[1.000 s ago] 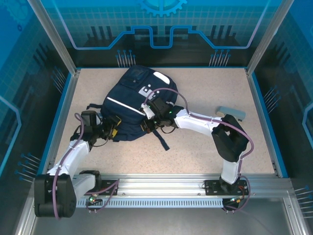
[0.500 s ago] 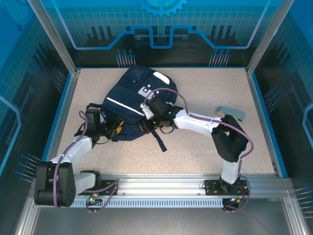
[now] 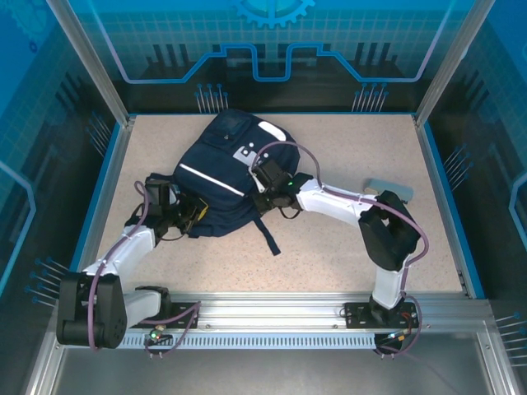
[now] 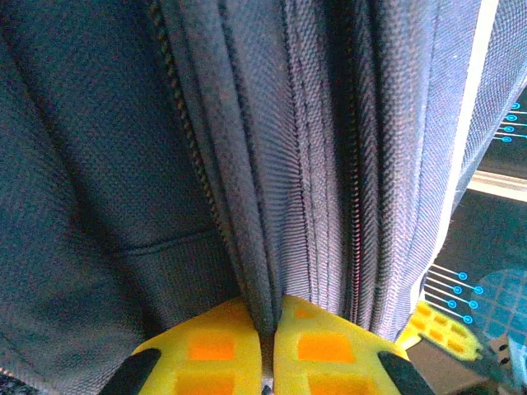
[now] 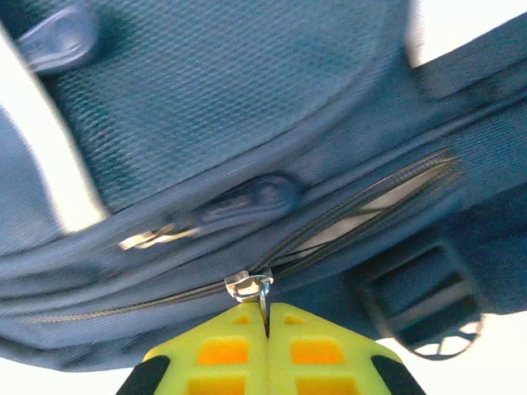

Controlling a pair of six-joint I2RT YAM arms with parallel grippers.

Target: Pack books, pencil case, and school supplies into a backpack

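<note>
one backpack [image 3: 216, 164] lies flat on the table [image 3: 346, 148]. its long axis slants from the near left toward the far right, and the end with the white patches points away from the arm bases. two end effectors are on it. the left end effector [image 4: 268, 329] is at the backpack's near left end, its yellow fingers pressed together on a fold of navy fabric that rises straight ahead of it between two zipper lines. the right end effector [image 5: 265, 317] is on the near right side and pinches one metal zipper pull [image 5: 249, 285] at its fingertips. to the right of that pull the zipper gapes a little over something pale. one grey flat object [image 3: 389, 189] lies well apart, off to the right end effector's right.
</note>
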